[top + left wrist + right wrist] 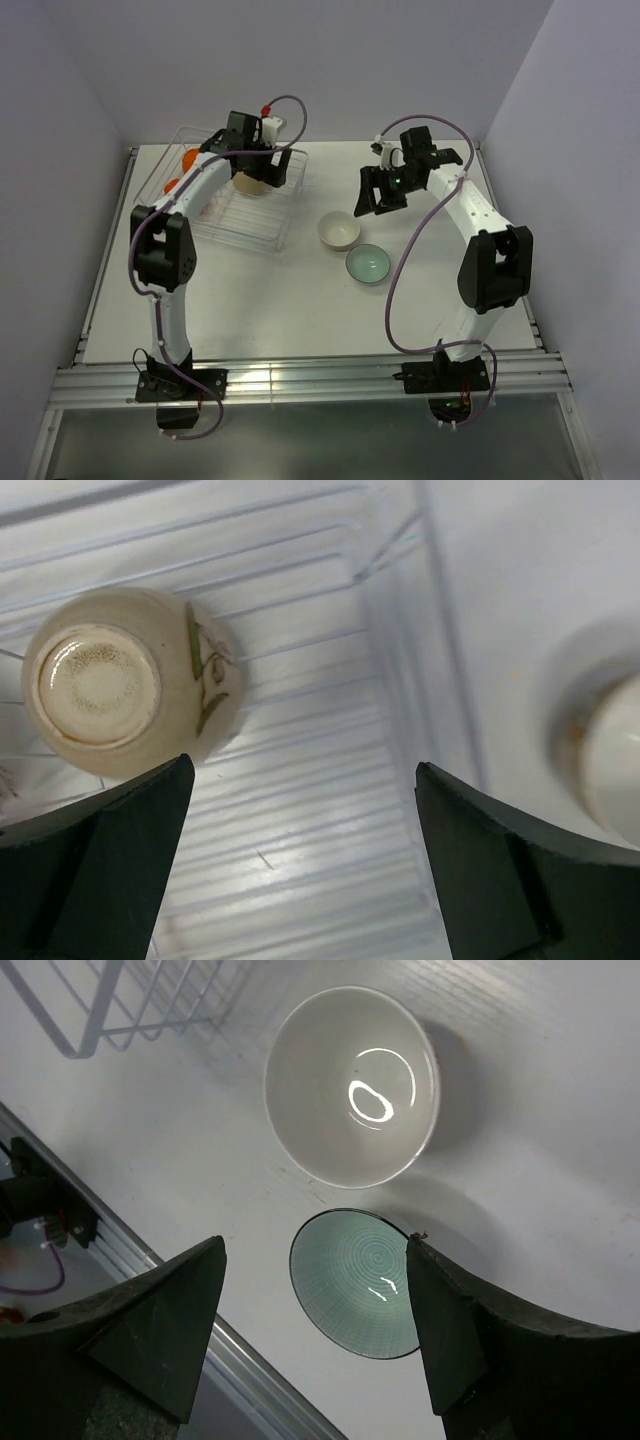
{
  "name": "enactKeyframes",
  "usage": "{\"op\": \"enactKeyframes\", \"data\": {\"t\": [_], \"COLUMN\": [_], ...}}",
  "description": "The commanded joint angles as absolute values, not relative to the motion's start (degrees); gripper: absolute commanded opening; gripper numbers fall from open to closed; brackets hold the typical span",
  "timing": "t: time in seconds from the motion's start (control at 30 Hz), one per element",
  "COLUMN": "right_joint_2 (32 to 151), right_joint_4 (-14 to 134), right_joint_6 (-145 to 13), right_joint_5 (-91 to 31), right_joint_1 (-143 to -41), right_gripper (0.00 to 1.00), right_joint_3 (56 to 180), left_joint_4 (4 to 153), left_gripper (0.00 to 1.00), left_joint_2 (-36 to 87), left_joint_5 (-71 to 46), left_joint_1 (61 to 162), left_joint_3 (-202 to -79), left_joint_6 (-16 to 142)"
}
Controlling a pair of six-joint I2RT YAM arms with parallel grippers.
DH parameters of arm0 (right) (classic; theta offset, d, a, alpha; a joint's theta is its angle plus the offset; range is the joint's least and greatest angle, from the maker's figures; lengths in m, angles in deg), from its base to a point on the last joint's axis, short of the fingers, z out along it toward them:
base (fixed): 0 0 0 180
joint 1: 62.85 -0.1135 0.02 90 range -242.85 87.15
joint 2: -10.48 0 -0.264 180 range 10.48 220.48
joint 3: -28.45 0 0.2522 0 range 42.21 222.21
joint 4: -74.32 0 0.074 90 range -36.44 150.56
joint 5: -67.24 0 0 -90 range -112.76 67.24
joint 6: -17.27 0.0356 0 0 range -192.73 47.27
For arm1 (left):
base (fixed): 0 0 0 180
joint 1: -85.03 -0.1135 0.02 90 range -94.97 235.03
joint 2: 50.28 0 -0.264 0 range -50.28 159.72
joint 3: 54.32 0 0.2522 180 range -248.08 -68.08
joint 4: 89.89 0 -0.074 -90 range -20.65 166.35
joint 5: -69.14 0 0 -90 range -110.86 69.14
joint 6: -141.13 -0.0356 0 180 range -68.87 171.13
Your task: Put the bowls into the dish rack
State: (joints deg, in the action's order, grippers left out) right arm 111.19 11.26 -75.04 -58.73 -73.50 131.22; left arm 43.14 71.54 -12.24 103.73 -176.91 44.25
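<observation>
Left wrist view: left gripper [305, 770], jaws spread like the right gripper's [315, 1245], should lift straight clear of the racked cream bowl [125, 680].

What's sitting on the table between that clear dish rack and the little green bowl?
One cream bowl, standing upright, lies between the dish rack and the green bowl; the top view shows it.

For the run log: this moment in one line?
left end effector: open, over dish rack | right end effector: open, above teal bowl | racked cream bowl: inverted
</observation>
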Motion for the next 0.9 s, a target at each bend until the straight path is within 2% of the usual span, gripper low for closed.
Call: {"op": "enactKeyframes", "data": {"t": [0.0,0.17,0.43,0.57,0.77,0.87], "right_joint_2": [108.83,113.04,120.07,122.89,126.84,128.78], "right_joint_4": [12.48,12.13,13.88,15.91,17.58,18.2], "right_joint_6": [-72.83,-70.01,-69.48,-70.01,-70.18,-70.1], "right_joint_5": [-53.27,-44.39,-39.99,-37.88,-37.44,-37.7], "right_joint_1": [-73.39,-75.33,-78.84,-79.55,-79.99,-80.16], "right_gripper": [0.8,0.81,0.81,0.8,0.72,0.64], "right_joint_3": [131.33,133.96,137.74,138.01,138.01,137.92], "left_joint_4": [47.52,47.0,50.6,49.2,49.72,49.9], "left_gripper": [0.99,1.0,1.0,0.99,1.0,1.0], "left_joint_2": [58.38,49.85,36.22,32.17,28.74,28.65], "left_joint_5": [-1.28,0.93,-1.0,-1.53,-2.32,-2.23], "left_joint_1": [103.76,103.93,103.84,103.76,103.75,103.75], "left_joint_3": [-175.84,-171.98,-156.17,-152.55,-147.71,-146.57], "left_joint_6": [48.22,49.98,50.07,50.16,50.51,50.6]}}
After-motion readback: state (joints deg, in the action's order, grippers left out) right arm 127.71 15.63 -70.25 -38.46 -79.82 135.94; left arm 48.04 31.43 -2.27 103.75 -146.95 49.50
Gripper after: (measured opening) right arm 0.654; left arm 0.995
